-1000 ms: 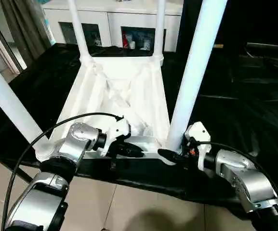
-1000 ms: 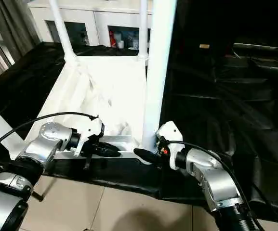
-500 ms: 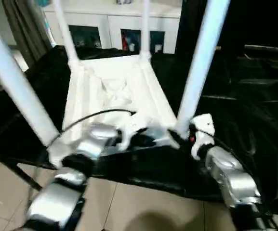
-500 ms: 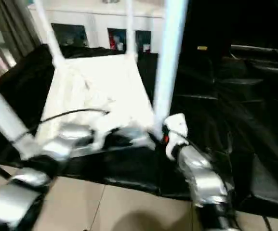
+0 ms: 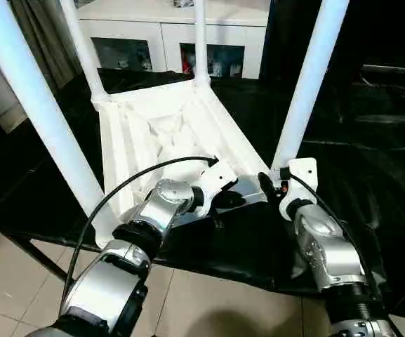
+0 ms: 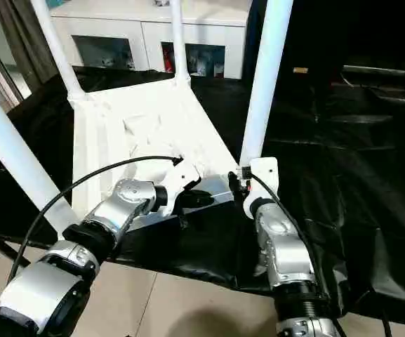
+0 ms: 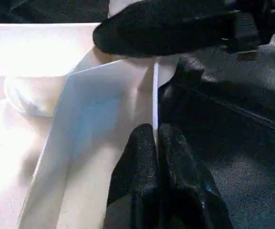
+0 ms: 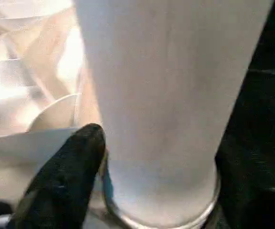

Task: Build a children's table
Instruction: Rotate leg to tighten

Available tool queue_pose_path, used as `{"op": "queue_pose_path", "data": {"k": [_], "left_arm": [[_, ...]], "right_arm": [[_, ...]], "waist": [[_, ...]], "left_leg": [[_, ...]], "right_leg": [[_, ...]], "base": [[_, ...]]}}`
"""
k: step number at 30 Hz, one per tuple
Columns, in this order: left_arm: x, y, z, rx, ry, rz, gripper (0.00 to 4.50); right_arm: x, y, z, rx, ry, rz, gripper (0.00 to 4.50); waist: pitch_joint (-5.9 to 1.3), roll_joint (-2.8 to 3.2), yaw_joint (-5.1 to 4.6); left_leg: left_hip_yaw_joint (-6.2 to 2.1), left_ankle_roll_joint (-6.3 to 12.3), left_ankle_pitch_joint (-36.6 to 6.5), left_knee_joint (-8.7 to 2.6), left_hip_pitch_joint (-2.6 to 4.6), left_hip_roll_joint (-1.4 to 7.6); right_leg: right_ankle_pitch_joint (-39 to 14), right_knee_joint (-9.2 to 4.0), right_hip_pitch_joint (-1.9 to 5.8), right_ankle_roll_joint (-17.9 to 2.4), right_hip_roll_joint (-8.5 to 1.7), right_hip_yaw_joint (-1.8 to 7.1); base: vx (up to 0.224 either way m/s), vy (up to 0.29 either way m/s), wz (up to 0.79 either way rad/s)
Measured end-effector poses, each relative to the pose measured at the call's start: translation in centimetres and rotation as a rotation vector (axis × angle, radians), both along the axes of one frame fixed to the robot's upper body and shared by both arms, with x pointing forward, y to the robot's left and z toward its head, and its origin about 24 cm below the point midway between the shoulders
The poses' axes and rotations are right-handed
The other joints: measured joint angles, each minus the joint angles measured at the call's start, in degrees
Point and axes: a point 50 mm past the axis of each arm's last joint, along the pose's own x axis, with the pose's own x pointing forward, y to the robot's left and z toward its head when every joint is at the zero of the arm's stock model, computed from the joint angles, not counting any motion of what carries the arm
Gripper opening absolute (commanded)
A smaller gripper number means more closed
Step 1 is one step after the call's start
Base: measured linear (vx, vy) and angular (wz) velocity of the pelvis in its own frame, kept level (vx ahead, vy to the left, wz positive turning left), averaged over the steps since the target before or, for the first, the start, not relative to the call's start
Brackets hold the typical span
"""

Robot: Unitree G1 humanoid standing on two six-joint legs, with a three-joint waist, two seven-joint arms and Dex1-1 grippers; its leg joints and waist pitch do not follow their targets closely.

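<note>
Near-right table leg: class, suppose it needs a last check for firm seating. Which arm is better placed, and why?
Probably the right. The right gripper sits at the base of that leg, while the left gripper is pinching the tabletop's rim.

Four upright legs are fencing the upturned children's table (image 5: 153,130): the near right leg (image 5: 307,84) is standing just ahead of the right pincer (image 5: 264,184), blocking its way forward. The left pincer (image 7: 157,143) is pinching the near rim. Between the legs, the ribbed underside is lying open from above. Black sheeting (image 5: 370,161) to the right is offering free room.
</note>
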Motion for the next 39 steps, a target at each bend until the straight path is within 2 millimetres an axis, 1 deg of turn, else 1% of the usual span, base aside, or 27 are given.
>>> {"op": "queue_pose_path", "data": {"k": [1, 2, 4, 5, 7, 8, 10, 14, 15, 17, 19, 21, 22, 23, 26, 27, 29, 34, 37, 39], "left_arm": [[0.0, 0.2, 0.0, -0.001, 0.003, -0.009, 0.00], [0.0, 0.5, 0.0, 0.000, 0.002, -0.015, 0.00], [0.0, 1.3, 0.0, -0.001, 0.006, -0.034, 0.00], [-0.1, 1.8, -0.1, -0.002, 0.013, -0.051, 0.00], [-0.2, 2.4, -0.1, -0.002, 0.019, -0.067, 0.00], [-0.2, 2.8, -0.1, -0.005, 0.026, -0.081, 0.00], [-0.4, 3.5, -0.1, -0.008, 0.038, -0.102, 0.00], [-0.9, 5.9, 0.0, -0.008, 0.076, -0.172, 0.00], [-0.9, 6.2, 0.1, -0.006, 0.079, -0.184, 0.00], [-1.1, 6.7, 0.1, -0.004, 0.088, -0.204, 0.00], [-1.2, 7.0, 0.2, 0.001, 0.091, -0.212, 0.00], [-1.2, 7.3, 0.3, 0.001, 0.094, -0.219, 0.00], [-1.2, 7.3, 0.3, 0.001, 0.097, -0.222, 0.00], [-1.3, 7.4, 0.3, 0.001, 0.098, -0.223, 0.00], [-1.4, 7.7, 0.3, -0.001, 0.107, -0.230, 0.00], [-1.4, 7.8, 0.3, -0.001, 0.108, -0.232, 0.00], [-1.5, 7.8, 0.3, -0.001, 0.111, -0.232, 0.00], [-1.6, 7.9, 0.3, -0.001, 0.115, -0.238, 0.00], [-1.6, 7.7, 0.3, -0.005, 0.109, -0.231, 0.00], [-1.4, 7.3, 0.2, -0.006, 0.090, -0.201, 0.00]], "right_arm": [[-0.2, -0.2, 0.0, -0.009, 0.000, 0.033, 3.67], [-0.3, -0.3, 0.1, -0.014, 0.000, 0.081, 3.85], [-0.8, -0.7, 0.2, -0.034, 0.005, 0.183, 3.90], [-1.3, -1.0, 0.2, -0.033, 0.010, 0.243, 3.99], [-1.5, -1.0, 0.2, -0.038, 0.018, 0.299, 4.25], [-1.7, -1.1, 0.3, -0.052, 0.022, 0.340, 4.30], [-2.2, -1.1, 0.4, -0.062, 0.033, 0.404, 4.30], [-3.3, -1.1, 0.8, -0.039, 0.062, 0.560, 4.30], [-3.4, -1.0, 0.9, -0.032, 0.064, 0.576, 4.30], [-3.5, -0.9, 0.9, -0.028, 0.069, 0.605, 4.30], [-3.6, -0.9, 0.9, -0.022, 0.069, 0.621, 4.04], [-3.6, -0.9, 0.9, -0.016, 0.069, 0.630, 4.04], [-3.6, -1.0, 1.0, -0.014, 0.070, 0.635, 3.94], [-3.6, -1.0, 1.0, -0.012, 0.072, 0.641, 3.73], [-3.7, -1.0, 1.0, -0.011, 0.074, 0.650, 3.54], [-3.7, -1.0, 1.0, -0.011, 0.075, 0.654, 3.54], [-3.7, -1.0, 1.0, -0.010, 0.076, 0.659, 3.28], [-3.7, -1.0, 1.0, -0.011, 0.077, 0.661, 2.90], [-3.7, -0.7, 0.9, 0.001, 0.071, 0.643, 2.80], [-3.4, -0.5, 0.6, 0.015, 0.058, 0.578, 2.76]], "waist": [[0.01, 0.00, 0.00], [0.01, 0.00, 0.01], [0.02, 0.00, -0.01], [0.04, -0.03, 0.00], [0.05, -0.05, -0.13], [0.09, -0.10, -0.22], [0.12, -0.16, -0.31], [0.17, -0.21, -0.31], [0.23, -0.30, -0.27], [0.24, -0.31, -0.19], [0.25, -0.33, -0.17], [0.30, -0.41, -0.18], [0.30, -0.41, -0.15], [0.31, -0.43, -0.11], [0.33, -0.46, -0.13], [0.33, -0.46, -0.12], [0.36, -0.50, -0.13], [0.36, -0.51, -0.13], [0.37, -0.52, -0.23], [0.37, -0.52, -0.35]], "left_leg": [[0.00, 0.00, 0.0, -0.01, 0.00, 0.00], [0.00, 0.00, 0.0, -0.01, 0.00, 0.02], [0.00, 0.00, 0.0, -0.02, -0.03, 0.03], [-0.01, 0.00, 0.0, -0.03, -0.01, 0.06], [-0.01, 0.00, 0.0, -0.03, 0.00, 0.07], [-0.01, 0.00, 0.0, -0.03, 0.00, 0.07], [-0.01, 0.00, 0.0, -0.03, 0.03, 0.08], [-0.01, 0.00, 0.0, -0.05, 0.02, 0.18], [-0.01, -0.01, 0.0, -0.05, -0.01, 0.21], [0.04, -0.01, 0.0, -0.04, -0.05, 0.20], [0.06, 0.00, 0.0, -0.02, -0.11, 0.18], [0.07, 0.00, 0.0, -0.02, -0.15, 0.18], [0.07, 0.00, 0.0, -0.02, -0.17, 0.19], [0.07, 0.01, 0.0, -0.02, -0.18, 0.20], [0.07, 0.03, 0.0, -0.02, -0.21, 0.21], [0.08, 0.04, 0.0, -0.02, -0.21, 0.21], [0.08, 0.04, 0.0, 0.00, -0.22, 0.20], [0.09, 0.19, 0.1, 0.01, -0.23, 0.21], [0.09, 0.19, 0.1, 0.03, -0.22, 0.21], [0.09, 0.13, 0.1, 0.09, -0.19, 0.21]], "right_leg": [[0.0, 0.00, 0.00, 0.0, 0.00, 0.00], [0.0, 0.01, -0.01, 0.0, 0.01, -0.01], [0.0, 0.02, -0.04, 0.0, 0.02, -0.03], [0.0, 0.02, -0.04, 0.0, 0.04, -0.04], [0.0, 0.04, -0.05, 0.0, 0.05, -0.05], [0.0, 0.06, -0.06, 0.0, 0.05, -0.05], [0.0, 0.05, -0.07, 0.0, 0.05, -0.05], [0.0, 0.06, -0.15, 0.1, 0.15, -0.06], [0.0, 0.06, -0.18, 0.1, 0.16, -0.07], [0.0, 0.04, -0.21, 0.0, 0.15, -0.03], [0.0, 0.02, -0.25, 0.0, 0.14, 0.00], [0.0, 0.03, -0.31, 0.0, 0.14, 0.00], [0.0, 0.05, -0.34, 0.0, 0.14, -0.01], [0.0, 0.06, -0.35, 0.0, 0.14, -0.02], [0.0, 0.07, -0.39, 0.0, 0.15, -0.02], [0.0, 0.07, -0.39, 0.0, 0.15, -0.01], [0.0, 0.07, -0.40, 0.0, 0.15, -0.01], [0.0, 0.09, -0.41, 0.0, 0.15, -0.01], [0.0, 0.12, -0.41, 0.0, 0.15, -0.01], [0.0, 0.19, -0.41, 0.0, 0.15, 0.01]], "base": [[0.000, 0.000, 0.00], [0.000, 0.000, 0.00], [0.000, 0.000, 0.00], [0.000, 0.000, 0.00], [0.000, 0.000, 0.00], [0.000, 0.000, 0.00], [0.000, 0.000, 0.00], [0.000, 0.000, 0.00], [0.000, 0.000, 0.00], [0.000, 0.000, 0.00], [0.000, 0.000, 0.00], [0.000, 0.000, 0.00], [0.000, 0.000, 0.00], [0.000, 0.000, 0.00], [0.000, 0.000, 0.00], [0.000, 0.000, 0.00], [0.000, 0.000, 0.00], [0.000, 0.000, 0.00], [0.000, 0.000, 0.00], [0.000, 0.000, 0.00]]}}
